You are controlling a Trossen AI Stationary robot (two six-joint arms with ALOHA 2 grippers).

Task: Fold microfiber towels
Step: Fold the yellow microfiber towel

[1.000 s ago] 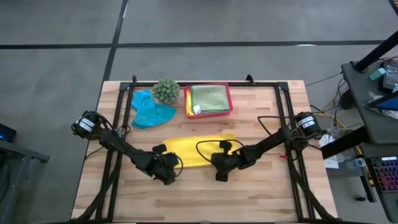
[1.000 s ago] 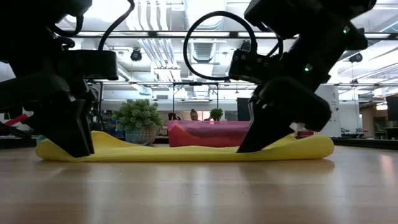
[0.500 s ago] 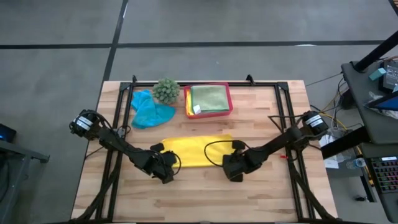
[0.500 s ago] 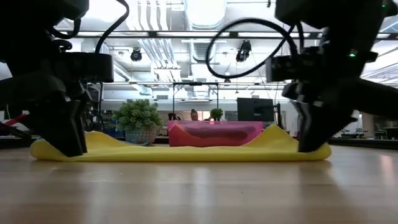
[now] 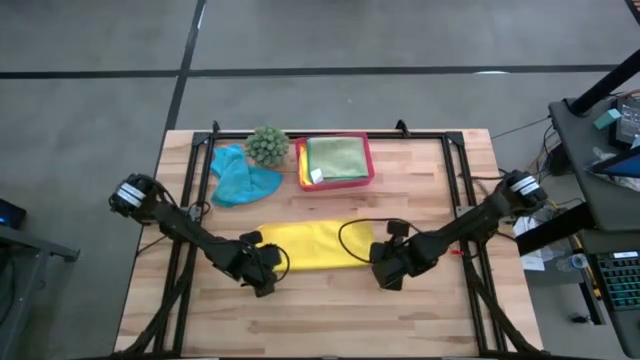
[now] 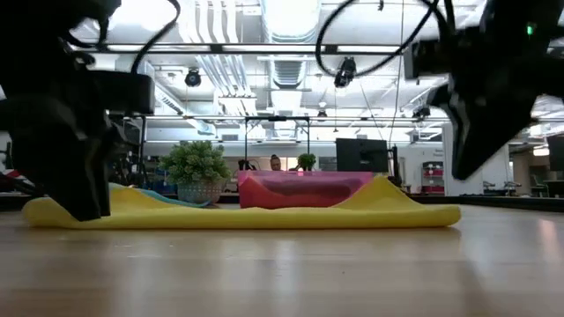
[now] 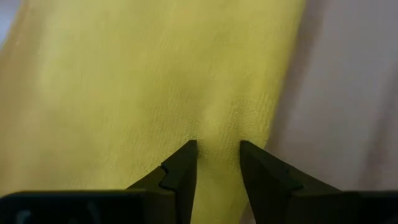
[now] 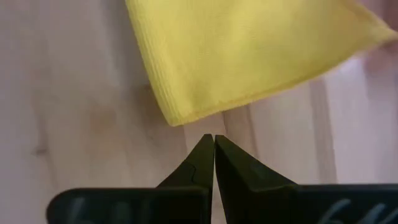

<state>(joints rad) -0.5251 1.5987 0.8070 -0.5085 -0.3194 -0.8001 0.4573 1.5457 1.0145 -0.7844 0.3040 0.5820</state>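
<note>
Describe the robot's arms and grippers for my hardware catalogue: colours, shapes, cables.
Both arms are dark, near black, slim jointed links ending in round motor housings at the outer ends. The left gripper and right gripper each carry two black, wedge-shaped fingers tapering to blunt tips. A thin black cable loops in an arc above the right arm's wrist; a smaller loop sits by the left one. No markings are legible.

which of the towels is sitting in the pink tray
The light green towel, folded inside the pink tray. The yellow towel and teal towel lie on the table.
</note>
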